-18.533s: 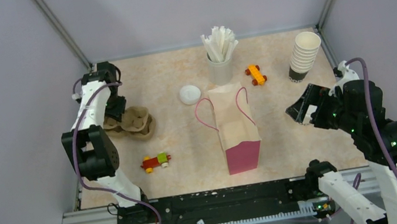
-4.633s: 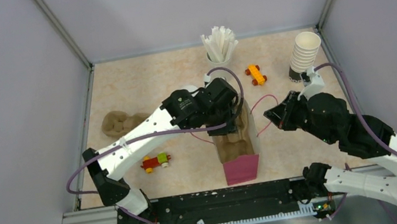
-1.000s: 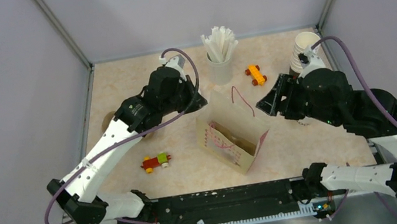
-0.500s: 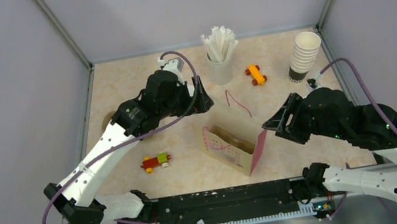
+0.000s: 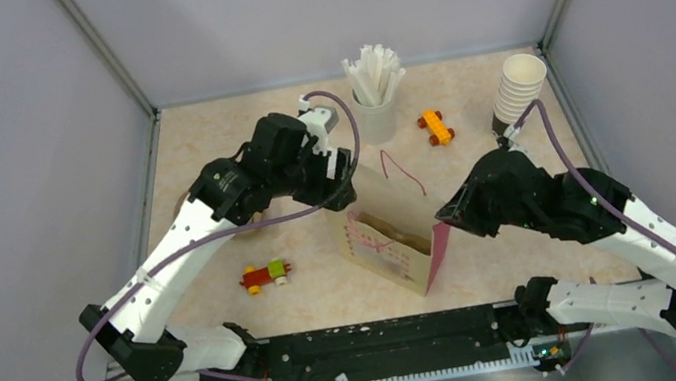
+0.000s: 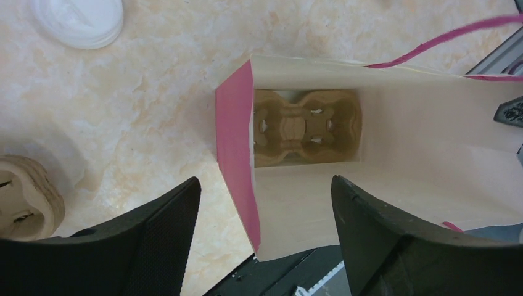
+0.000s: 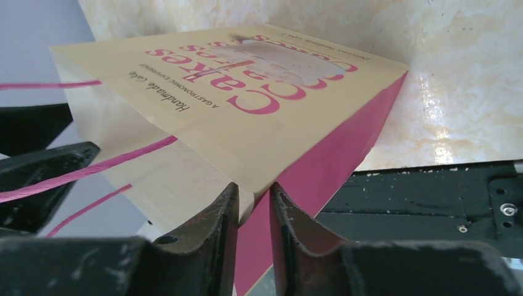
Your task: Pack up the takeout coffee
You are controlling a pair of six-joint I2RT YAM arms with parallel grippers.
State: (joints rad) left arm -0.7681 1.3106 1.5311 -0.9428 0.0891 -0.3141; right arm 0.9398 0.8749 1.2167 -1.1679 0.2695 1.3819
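White paper cups (image 5: 518,90) stand in a stack at the far right of the table; none is held. A flat white lid (image 6: 78,21) lies on the table beyond the bag. The cream and pink paper bag (image 5: 395,248) stands open in the middle, with a brown cup tray (image 6: 305,127) at its bottom. My left gripper (image 6: 265,246) hangs open over the bag's mouth, its pink side edge between the spread fingers. My right gripper (image 7: 254,213) is shut on the bag's upper right corner (image 5: 440,226).
A holder of white sticks (image 5: 373,94) stands at the back, an orange toy car (image 5: 436,126) next to it. A red and green toy (image 5: 264,275) lies front left. Another brown tray (image 6: 24,197) sits left, mostly under my left arm.
My left gripper has opened and let go of the bag's rim. My right gripper came down to the bag's right corner and closed on it.
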